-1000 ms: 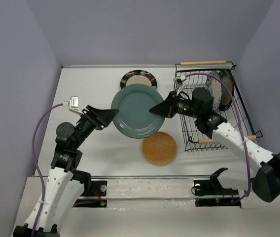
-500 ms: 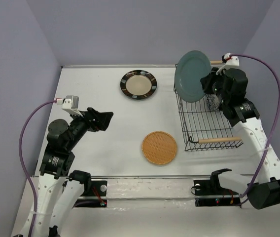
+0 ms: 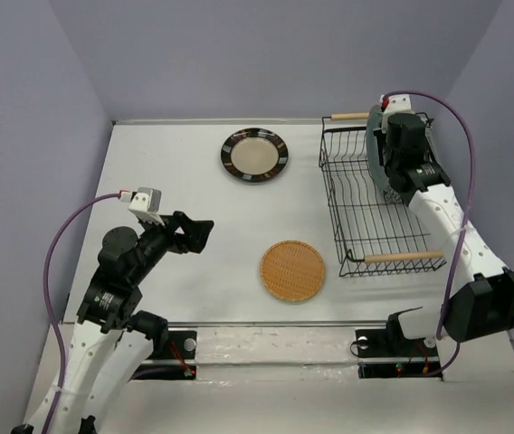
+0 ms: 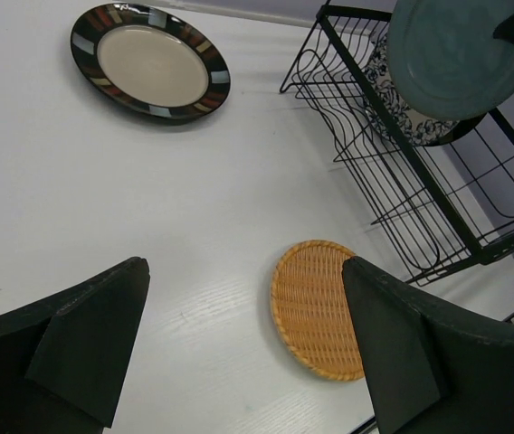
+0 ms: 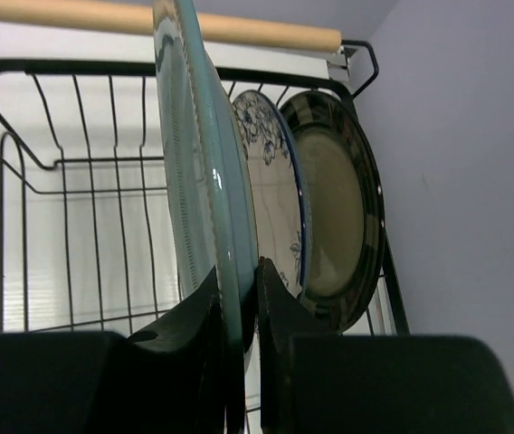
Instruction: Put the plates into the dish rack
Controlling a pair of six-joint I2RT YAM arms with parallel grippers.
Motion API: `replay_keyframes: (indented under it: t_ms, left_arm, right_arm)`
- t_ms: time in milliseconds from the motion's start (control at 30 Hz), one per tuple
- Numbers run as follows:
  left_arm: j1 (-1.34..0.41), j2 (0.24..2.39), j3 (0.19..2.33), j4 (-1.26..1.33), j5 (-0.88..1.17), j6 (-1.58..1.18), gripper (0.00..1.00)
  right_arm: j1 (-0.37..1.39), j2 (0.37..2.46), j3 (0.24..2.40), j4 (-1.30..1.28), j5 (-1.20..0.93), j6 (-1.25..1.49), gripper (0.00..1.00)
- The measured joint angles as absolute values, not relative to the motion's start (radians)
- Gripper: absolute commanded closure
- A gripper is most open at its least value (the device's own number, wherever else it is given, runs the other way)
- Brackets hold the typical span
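My right gripper (image 5: 239, 289) is shut on the rim of the teal plate (image 5: 203, 163), which is held on edge above the black wire dish rack (image 3: 366, 217). Just behind it stand a blue floral plate (image 5: 271, 208) and a dark striped-rim plate (image 5: 329, 217), both upright in the rack. Another striped-rim plate (image 3: 254, 155) lies flat at the back of the table. An orange wicker plate (image 3: 292, 270) lies flat in the middle. Over the table's left side my left gripper (image 4: 243, 267) is open with nothing between its fingers, and the wicker plate (image 4: 316, 307) is beyond its right finger.
The rack has wooden rod handles at its far end (image 3: 349, 116) and near end (image 3: 404, 258). Its left slots (image 5: 58, 181) hold nothing. Grey walls close in the table on the left, back and right.
My right arm carried the teal plate from mid-table to above the rack. My left gripper opened a little wider and drew back slightly to the left.
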State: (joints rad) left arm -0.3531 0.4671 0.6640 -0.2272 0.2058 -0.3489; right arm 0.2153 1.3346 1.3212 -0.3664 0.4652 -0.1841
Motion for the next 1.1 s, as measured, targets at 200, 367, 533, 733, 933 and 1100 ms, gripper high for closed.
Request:
replay_keyframes:
  t_ms: [200, 367, 533, 733, 933, 1100]
  left_arm:
    - [-0.379, 0.456, 0.664, -0.224, 0.188, -0.348, 0.01]
    - [-0.387, 0.454, 0.664, -0.225, 0.179, -0.348, 0.01]
    - [-0.387, 0.448, 0.664, -0.224, 0.176, -0.348, 0.01]
    - [-0.387, 0.448, 0.664, -0.224, 0.175, -0.348, 0.01]
    - [-0.392, 0.448, 0.664, -0.224, 0.175, -0.348, 0.01]
    - [-0.393, 0.449, 0.664, -0.224, 0.175, -0.348, 0.01]
  right_arm:
    - [0.172, 1.429, 1.321, -0.351, 0.458, -0.216, 0.93]
    - [0.109, 1.485, 1.320, -0.324, 0.427, -0.207, 0.93]
    - [0.073, 1.496, 1.275, -0.283, 0.384, -0.183, 0.93]
    - [0.068, 1.504, 1.234, -0.248, 0.350, -0.165, 0.93]
    - [0.064, 1.509, 1.210, -0.227, 0.325, -0.160, 0.93]
    - [0.064, 1.505, 1.187, -0.213, 0.334, -0.153, 0.93]
